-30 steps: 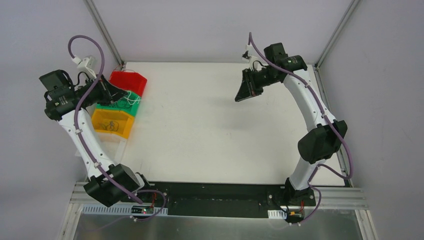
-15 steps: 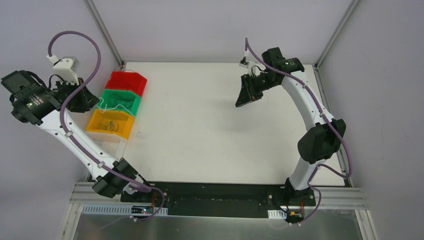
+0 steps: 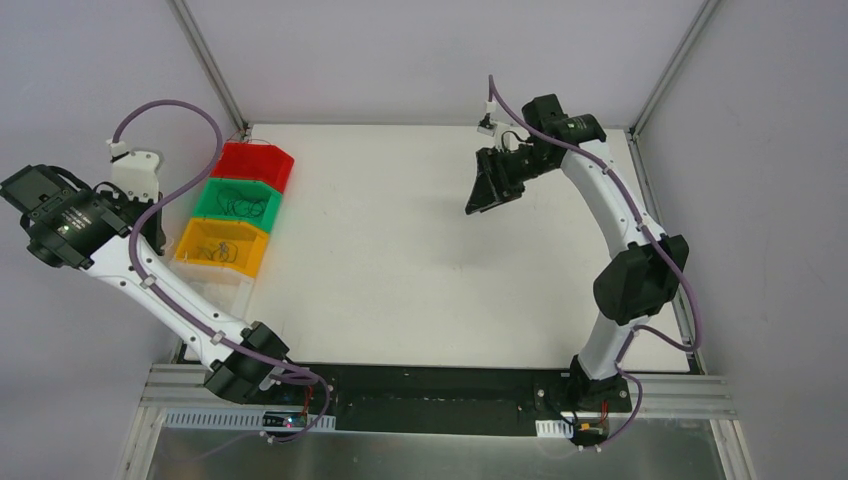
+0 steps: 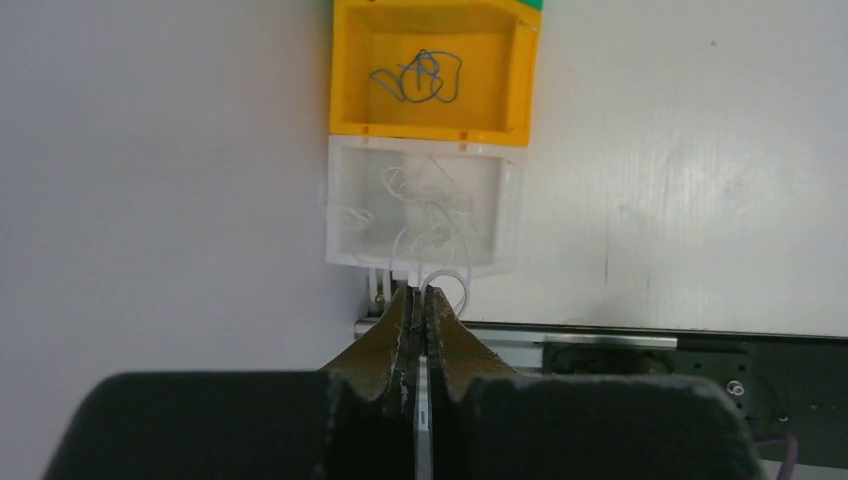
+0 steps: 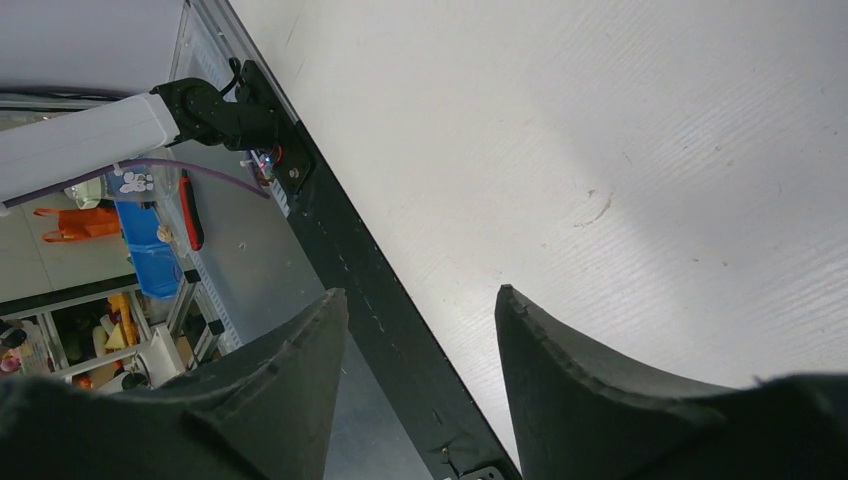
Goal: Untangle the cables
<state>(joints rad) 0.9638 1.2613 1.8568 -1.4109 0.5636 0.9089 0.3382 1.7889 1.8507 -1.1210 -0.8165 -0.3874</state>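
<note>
Cables [image 4: 425,205]: white tangle in white bin [image 4: 340,200], near end of bin row, left edge of tabletop [image 3: 400,250]. Left claw [image 4: 420,292] pinched shut on one white strand [image 4: 447,270]. Right claw [image 5: 420,292] open, empty, just right of table's middle. Risk: lifting tightens knot or drags whole tangle out; thin strand may slip.

A red bin [image 3: 256,158], green bin [image 3: 272,213] and yellow bin [image 3: 256,262] are showing at left; a blue cable [image 4: 420,80] and white cable [image 4: 446,269] are showing too; the table [image 3: 420,270] is looking white.

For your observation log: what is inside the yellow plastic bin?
A loose tangle of thin blue and dark wire; it hides only the yellow plastic bin's floor beneath.
</note>
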